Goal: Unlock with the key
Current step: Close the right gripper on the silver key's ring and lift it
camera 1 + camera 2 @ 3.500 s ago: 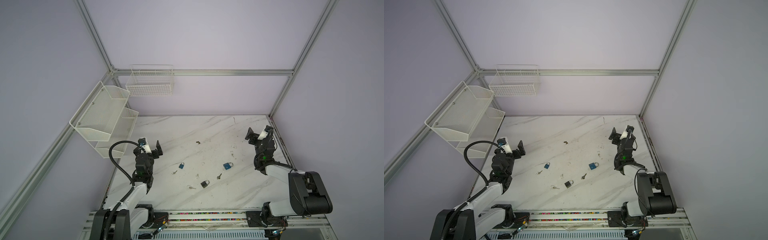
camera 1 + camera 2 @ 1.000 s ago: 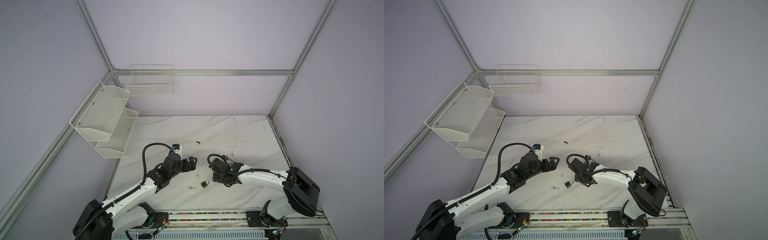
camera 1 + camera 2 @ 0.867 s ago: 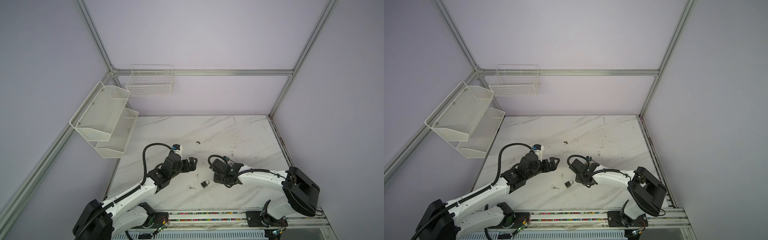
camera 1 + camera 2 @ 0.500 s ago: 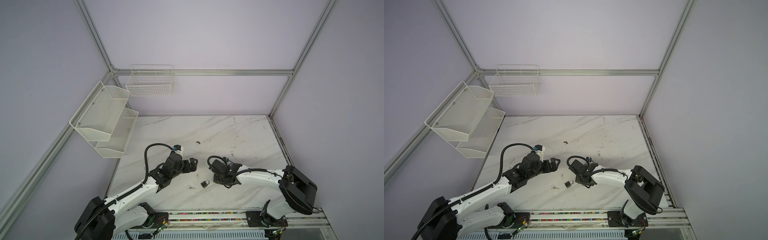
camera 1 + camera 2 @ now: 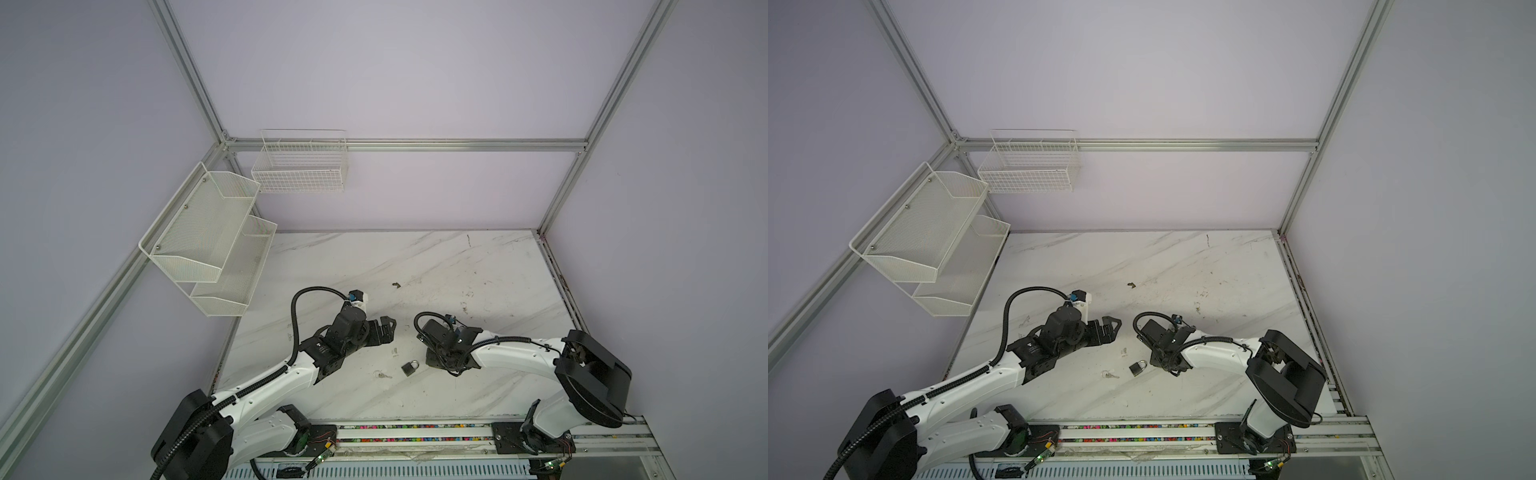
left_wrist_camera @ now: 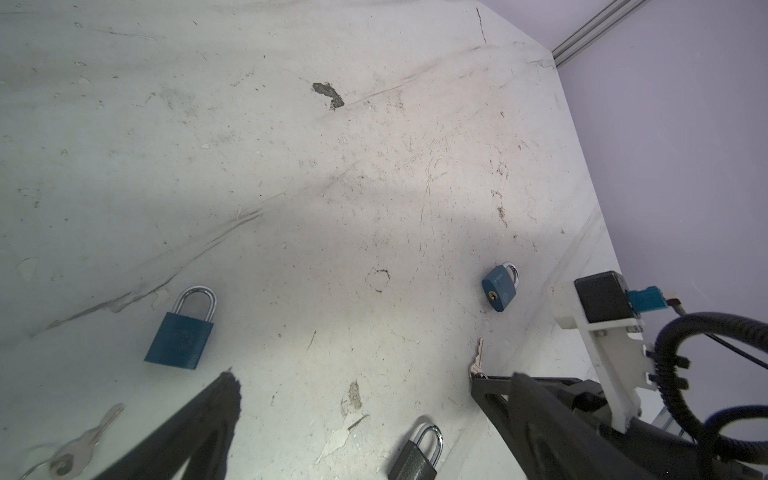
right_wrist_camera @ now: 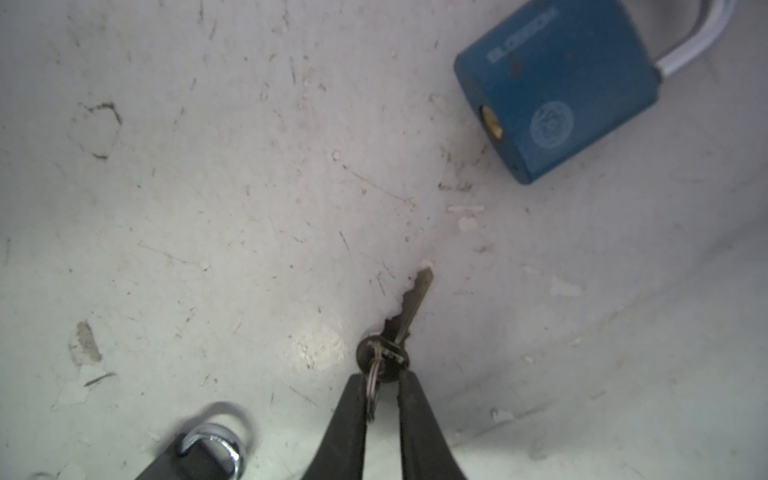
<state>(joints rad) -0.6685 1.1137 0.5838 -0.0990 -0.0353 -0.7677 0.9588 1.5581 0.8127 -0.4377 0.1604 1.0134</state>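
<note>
Right end effector (image 7: 380, 380) down low at desk (image 5: 415, 266), near centre, fingers closing on head of key (image 7: 411, 307). Key blade points toward blue padlock (image 7: 557, 91), which lies flat close by, not touching. Left end effector (image 6: 353, 380) hovers left of it, spread wide, gripping nothing. Dark padlock (image 5: 409, 368) and second key (image 5: 381, 375) lie loose between arms.

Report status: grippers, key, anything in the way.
Left gripper open, empty. Right gripper closing on head of key, key lying on table. Blue padlock just beyond key tip, nothing between.
</note>
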